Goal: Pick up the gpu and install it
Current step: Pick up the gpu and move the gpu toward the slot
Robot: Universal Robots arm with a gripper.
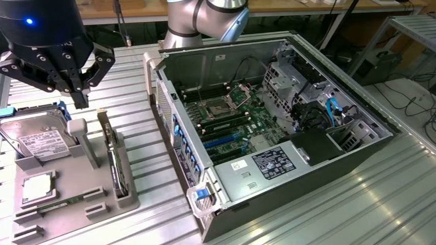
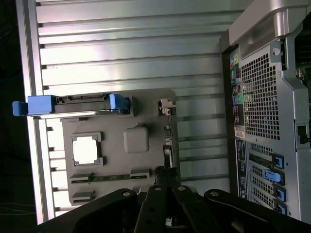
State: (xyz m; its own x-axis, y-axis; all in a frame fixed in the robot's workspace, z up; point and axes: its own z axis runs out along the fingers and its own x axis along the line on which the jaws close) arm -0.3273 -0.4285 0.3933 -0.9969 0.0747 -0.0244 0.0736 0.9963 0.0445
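Note:
The gpu (image 1: 113,155) is a thin black card standing on its long edge in a slot along the grey holder (image 1: 75,178), at the side nearest the computer case. Its metal bracket end (image 1: 102,116) points away from the table's front. In the wrist view the gpu (image 2: 168,141) appears edge-on at the rim of the grey holder (image 2: 146,107). My gripper (image 1: 80,99) hangs shut with nothing in it, just above and slightly towards the exterior view's left of the bracket end. In the wrist view my gripper (image 2: 166,183) sits over the card's near end.
The holder also carries a silver hard drive (image 1: 38,135) with blue rails, a processor chip (image 1: 38,186) and a green memory stick (image 1: 51,206). The open computer case (image 1: 272,127) lies on the ribbed metal table (image 1: 354,204), its motherboard (image 1: 228,120) exposed.

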